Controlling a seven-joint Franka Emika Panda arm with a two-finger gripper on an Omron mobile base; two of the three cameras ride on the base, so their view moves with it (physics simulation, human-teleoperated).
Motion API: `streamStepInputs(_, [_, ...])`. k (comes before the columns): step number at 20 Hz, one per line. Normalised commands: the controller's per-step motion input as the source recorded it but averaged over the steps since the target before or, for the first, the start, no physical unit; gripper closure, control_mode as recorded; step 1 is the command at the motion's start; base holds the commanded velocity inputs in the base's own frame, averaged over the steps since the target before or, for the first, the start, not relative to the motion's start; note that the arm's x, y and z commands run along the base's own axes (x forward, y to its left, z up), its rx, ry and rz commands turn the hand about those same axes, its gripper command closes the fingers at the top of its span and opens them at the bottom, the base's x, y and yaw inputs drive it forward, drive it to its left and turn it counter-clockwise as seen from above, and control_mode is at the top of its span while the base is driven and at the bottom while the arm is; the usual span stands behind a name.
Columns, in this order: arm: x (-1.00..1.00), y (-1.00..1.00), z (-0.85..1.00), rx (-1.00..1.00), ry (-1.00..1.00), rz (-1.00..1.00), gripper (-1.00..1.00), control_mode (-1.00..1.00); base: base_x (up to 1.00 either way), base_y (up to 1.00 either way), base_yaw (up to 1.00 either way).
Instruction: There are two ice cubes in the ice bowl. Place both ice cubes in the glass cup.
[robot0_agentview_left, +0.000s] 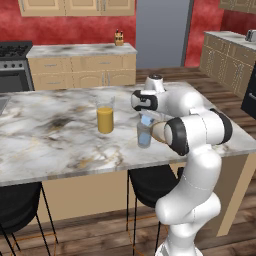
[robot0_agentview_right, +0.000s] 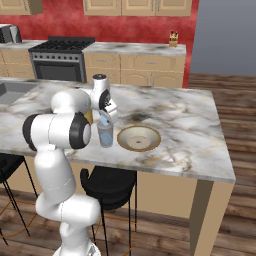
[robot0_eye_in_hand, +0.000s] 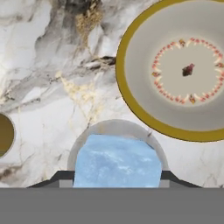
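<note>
Gripping an ice cube (robot0_eye_in_hand: 117, 161) between its two finger tips, the gripper (robot0_eye_in_hand: 117, 177) hangs directly over the glass cup (robot0_eye_in_hand: 117, 131), cube poised above the rim. From the left base view the cube (robot0_agentview_left: 146, 121) sits just above the cup (robot0_agentview_left: 144, 136), with pale blue showing inside the cup, though I cannot tell if that is the second cube. Ice bowl (robot0_eye_in_hand: 175, 70) lies at 1 o'clock of the cup in the hand view, near but apart, with no cubes in it. From the right base view the bowl (robot0_agentview_right: 138, 138) is just beside the cup (robot0_agentview_right: 105, 135), at 3 o'clock. Juice glass (robot0_agentview_left: 105, 115) stands at 10 o'clock of the cup in the left base view, apart from it. All rest on the marble counter (robot0_agentview_left: 45, 135).
</note>
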Motion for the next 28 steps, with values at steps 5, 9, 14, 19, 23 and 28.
streamStepInputs(5, [-0.15,0.11,-0.10,-0.01,0.04,0.00,1.00,-1.00,0.00,0.00,0.00])
streamStepInputs(9, [-0.03,0.01,0.00,0.00,0.00,0.00,1.00,-1.00,0.00,0.00,0.00])
streamStepInputs(14, [0.00,0.00,-0.10,0.00,0.00,0.00,1.00,-1.00,0.00,0.00,0.00])
streamStepInputs(19, [0.00,0.00,-0.05,0.00,0.00,0.00,1.00,-1.00,0.00,0.00,0.00])
streamStepInputs(23, [0.12,0.00,0.00,0.00,0.00,0.00,1.00,-1.00,0.00,0.00,0.00])
streamStepInputs(28, [0.09,0.00,0.00,0.00,0.00,0.00,1.00,-1.00,0.00,0.00,0.00])
